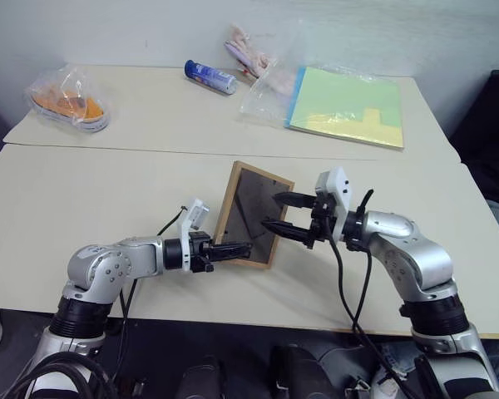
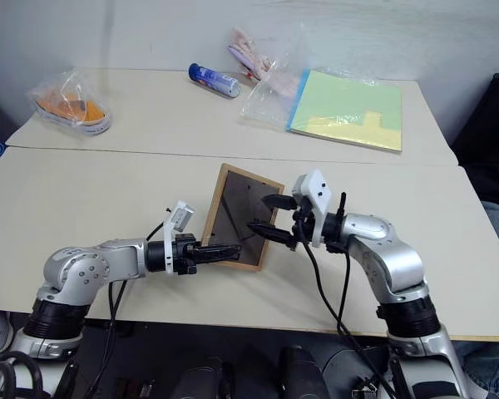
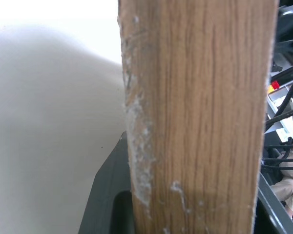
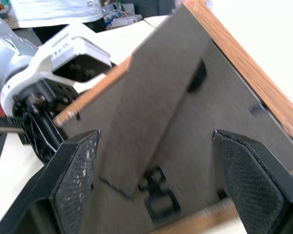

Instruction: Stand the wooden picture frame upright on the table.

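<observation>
Left eye view: the table (image 1: 83, 191) is a wide beige top made of two slabs joined by a seam, and the wooden picture frame (image 1: 251, 208) stands tilted near its front edge, just in front of the seam, with its dark grey back panel turned toward the robot. Behind the frame, on the far slab, lies a green-yellow paper pad (image 1: 349, 106) in clear plastic; a bagged orange item (image 1: 66, 101) sits far back to the frame's left, and a blue tube (image 1: 209, 76) lies behind the frame.

The left claw (image 1: 237, 248) is clamped on the frame's lower wooden edge. The right claw (image 1: 283, 214) hovers at the frame's right side with its two black fingers spread apart, nothing between them, facing the grey back panel.
</observation>
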Controlling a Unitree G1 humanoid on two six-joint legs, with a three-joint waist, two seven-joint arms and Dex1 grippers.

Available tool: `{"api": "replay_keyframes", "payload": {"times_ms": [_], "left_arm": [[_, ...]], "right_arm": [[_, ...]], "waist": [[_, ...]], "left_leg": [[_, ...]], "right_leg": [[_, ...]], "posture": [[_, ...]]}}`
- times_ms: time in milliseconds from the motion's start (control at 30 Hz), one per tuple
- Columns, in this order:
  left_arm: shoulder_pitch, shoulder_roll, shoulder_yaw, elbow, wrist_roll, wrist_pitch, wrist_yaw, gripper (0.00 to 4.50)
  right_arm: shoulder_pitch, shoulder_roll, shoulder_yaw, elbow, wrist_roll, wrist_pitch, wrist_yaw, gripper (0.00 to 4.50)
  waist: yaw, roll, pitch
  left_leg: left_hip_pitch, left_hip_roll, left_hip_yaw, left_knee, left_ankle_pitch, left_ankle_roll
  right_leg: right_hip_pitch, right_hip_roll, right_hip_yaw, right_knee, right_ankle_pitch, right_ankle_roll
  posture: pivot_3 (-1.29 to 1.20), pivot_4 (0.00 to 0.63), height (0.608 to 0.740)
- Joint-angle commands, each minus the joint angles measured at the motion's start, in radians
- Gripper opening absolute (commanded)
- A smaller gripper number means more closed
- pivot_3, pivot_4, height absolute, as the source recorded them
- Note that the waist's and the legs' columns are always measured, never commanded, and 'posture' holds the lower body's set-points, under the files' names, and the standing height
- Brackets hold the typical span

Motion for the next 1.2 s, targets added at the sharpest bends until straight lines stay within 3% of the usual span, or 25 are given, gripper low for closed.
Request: {"api": "replay_keyframes", "payload": {"times_ms": [33,200,333,467,633,733,900,1067,1200], "left_arm": [[-0.009,-0.015,-0.012,-0.022,0.028,0.005,-0.01,1.24],[-0.051,-0.098,0.117,0.057,-0.064,0.127,0.085,1.24],[-0.059,-0.097,0.151,0.054,-0.073,0.175,0.076,1.24],[-0.075,-0.107,0.218,0.077,-0.154,0.265,0.083,1.24],[-0.131,-0.119,0.326,0.154,-0.286,0.467,0.111,1.24],[-0.152,-0.088,0.326,0.231,-0.371,0.502,0.157,1.24],[-0.187,0.006,0.212,0.379,-0.581,0.503,0.238,1.24],[-0.247,0.039,0.123,0.508,-0.817,0.503,0.345,1.24],[-0.237,0.071,0.045,0.511,-0.998,0.439,0.446,1.24]], "right_arm": [[-0.014,0.027,0.025,-0.051,0.051,0.017,0.032,3.85],[0.016,-0.01,0.019,-0.157,0.122,0.03,0.111,3.85],[0.06,-0.072,0.005,-0.162,0.084,-0.037,0.16,3.85],[0.093,-0.126,0.003,-0.111,-0.024,-0.228,0.206,3.85],[0.133,-0.178,-0.105,-0.029,-0.059,-0.457,0.258,3.85],[0.138,-0.206,-0.175,0.021,-0.095,-0.63,0.275,3.85],[0.128,-0.227,-0.13,0.141,-0.288,-1.026,0.282,3.85],[0.081,-0.16,-0.069,0.281,-0.572,-1.357,0.089,3.85],[0.043,-0.11,-0.04,0.387,-0.743,-1.484,-0.086,3.85]], "waist": [[-0.001,0.0,0.0],[0.012,0.0,0.0],[0.016,-0.001,0.001],[0.016,-0.001,0.001],[0.018,-0.001,0.001],[0.019,-0.001,0.001],[0.014,-0.002,0.001],[0.005,-0.002,0.002],[-0.005,-0.001,0.002]], "left_leg": [[0.0,0.0,0.0,0.0,0.0,0.0],[-0.001,0.0,-0.001,0.0,-0.001,0.002],[-0.002,0.0,-0.001,0.0,-0.001,0.003],[-0.002,0.0,0.0,0.0,-0.001,0.003],[-0.001,0.0,0.0,0.0,-0.001,0.002],[-0.002,-0.001,0.0,0.0,-0.001,0.002],[-0.001,0.0,0.0,0.0,-0.001,0.002],[0.0,0.0,0.0,0.001,0.0,0.0],[0.0,0.0,0.0,0.001,0.0,0.0]], "right_leg": [[0.0,0.0,0.0,0.0,0.0,0.0],[0.0,-0.001,0.0,0.0,0.0,0.001],[0.0,-0.001,0.0,-0.001,0.001,0.002],[-0.001,-0.001,0.0,-0.001,0.001,0.002],[-0.001,0.0,0.0,-0.001,0.001,0.002],[0.0,0.0,0.0,-0.001,0.001,0.002],[0.0,0.0,0.0,-0.001,0.001,0.002],[0.0,0.0,0.0,0.0,0.001,0.001],[0.0,-0.001,0.0,0.001,0.001,0.001]], "posture": [[0.0,0.15,0.74],[0.0,0.15,0.74],[0.0,0.15,0.74],[0.0,0.15,0.74],[0.0,0.15,0.74],[0.0,0.15,0.74],[0.0,0.15,0.74],[0.0,0.15,0.74],[0.0,0.15,0.74]]}}
